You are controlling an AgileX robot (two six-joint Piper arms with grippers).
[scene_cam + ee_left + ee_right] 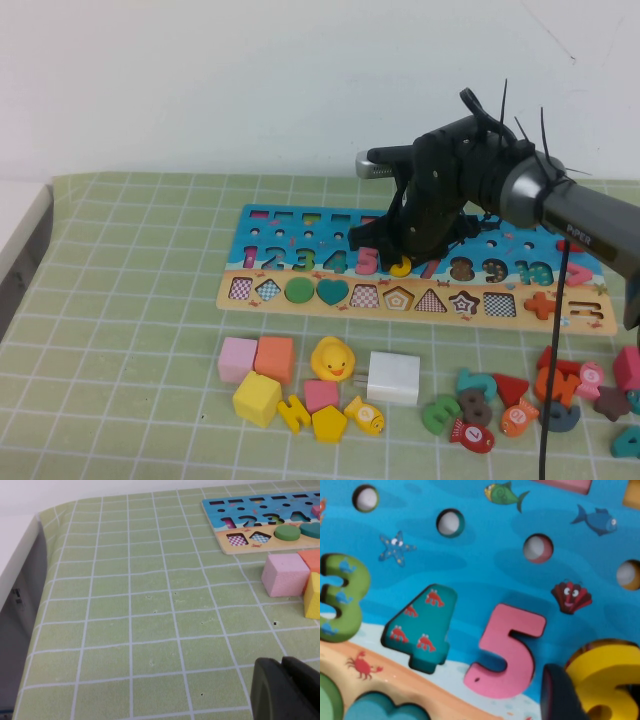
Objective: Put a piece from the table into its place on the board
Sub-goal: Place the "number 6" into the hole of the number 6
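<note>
Table [120,330] w/ green grid mat fills the scene; the board [300,225] lies across its far-centre, blue strip far, tan strip near, digits 1–10 along it. Right arm comes in from the right & hangs over the board's middle; right gripper [392,243] sits low by the 5 and 7, just over the 6 slot. The piece [607,677], yellow 6, is at that slot just right of the pink 5 [506,652], a dark fingertip [560,695] touching its edge; cannot tell if fingers are clamped on it or apart. Left gripper [285,690] hovers well above bare mat at near left, well apart from the board; its state can't be told either. Loose blocks, incl. pink cube [238,359], near centre.
</note>
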